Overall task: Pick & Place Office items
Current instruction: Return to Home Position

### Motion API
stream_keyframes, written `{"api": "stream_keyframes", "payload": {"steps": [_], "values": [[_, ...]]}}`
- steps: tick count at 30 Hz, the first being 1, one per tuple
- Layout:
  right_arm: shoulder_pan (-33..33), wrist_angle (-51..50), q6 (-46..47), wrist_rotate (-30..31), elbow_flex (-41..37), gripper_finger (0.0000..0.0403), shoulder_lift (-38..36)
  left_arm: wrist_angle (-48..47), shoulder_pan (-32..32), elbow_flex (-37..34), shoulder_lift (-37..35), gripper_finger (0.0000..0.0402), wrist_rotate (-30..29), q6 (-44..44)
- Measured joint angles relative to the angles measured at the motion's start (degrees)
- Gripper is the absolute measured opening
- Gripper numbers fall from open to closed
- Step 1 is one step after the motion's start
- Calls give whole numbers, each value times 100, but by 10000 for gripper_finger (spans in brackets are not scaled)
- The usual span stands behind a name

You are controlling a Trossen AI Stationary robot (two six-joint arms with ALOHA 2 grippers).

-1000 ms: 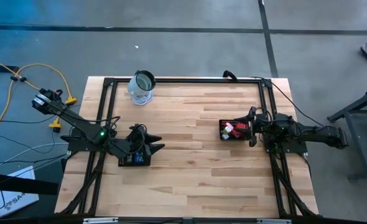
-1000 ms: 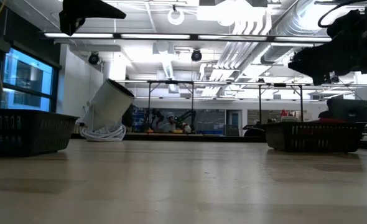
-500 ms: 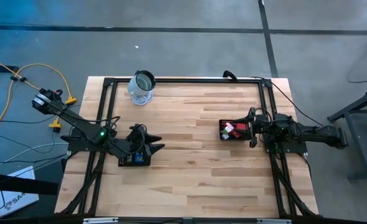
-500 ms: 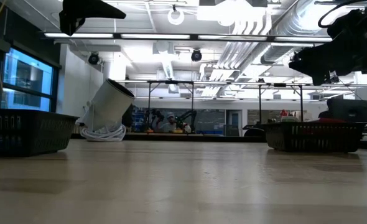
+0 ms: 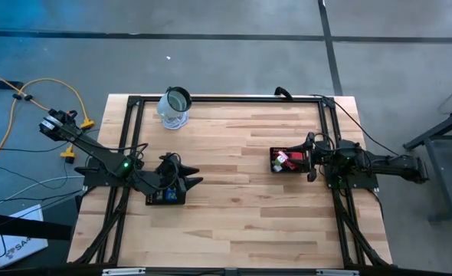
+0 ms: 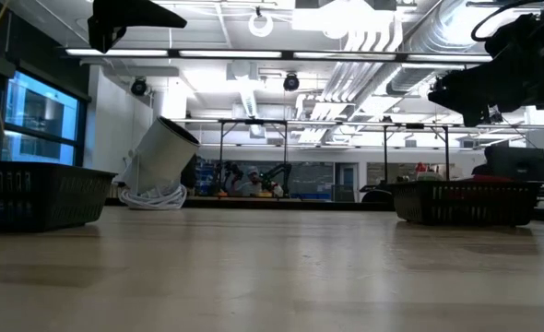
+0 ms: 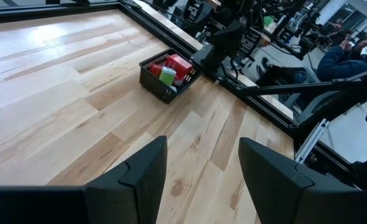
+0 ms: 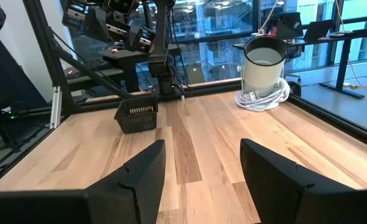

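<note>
High view: finds the office items (image 5: 286,159) piled in the right bin (image 5: 275,167), just inward of the right tool (image 5: 309,158). Reads both tools part open and empty, left tool (image 5: 195,176) well apart over the left bin (image 5: 178,201).

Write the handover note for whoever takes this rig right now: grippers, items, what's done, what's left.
Left gripper: open, empty, raised over the left bin.
Right gripper: open, empty, raised at the right bin's outer edge.
Items: a red piece and a green piece lie in the right bin; a blue piece shows in the left bin. None seen loose on the table.
Done: sorting isn't complete yet.
Left: probably handling the blue piece in the left bin, then parking both arms.
</note>
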Motion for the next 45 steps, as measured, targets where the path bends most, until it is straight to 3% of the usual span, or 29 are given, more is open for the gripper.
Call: {"api": "stream_keyframes", "payload": {"steps": [23, 27, 30, 34, 38, 41, 45], "values": [[0, 16, 0, 0, 0, 194, 0, 192, 0, 0, 0, 194, -11, -25], [0, 20, 0, 0, 0, 194, 2, 519, 0, 0, 0, 194, -276, 631], [0, 22, 0, 0, 0, 194, 2, 958, -28, 0, -35, 194, -283, 1614], [-1, 24, 0, 0, 0, 194, 2, 1754, -149, 0, -42, 194, 425, 3517], [-1, 24, 0, 0, 0, 194, 2, 1983, -175, -11, -166, 194, 2022, 5211], [-2, 26, -1, 1, 0, 194, 2, 1984, -177, -133, -446, 194, 3071, 5764], [0, 25, 0, 1, 0, 194, 2, 1962, -174, -564, -985, 194, 3576, 5807]]}}
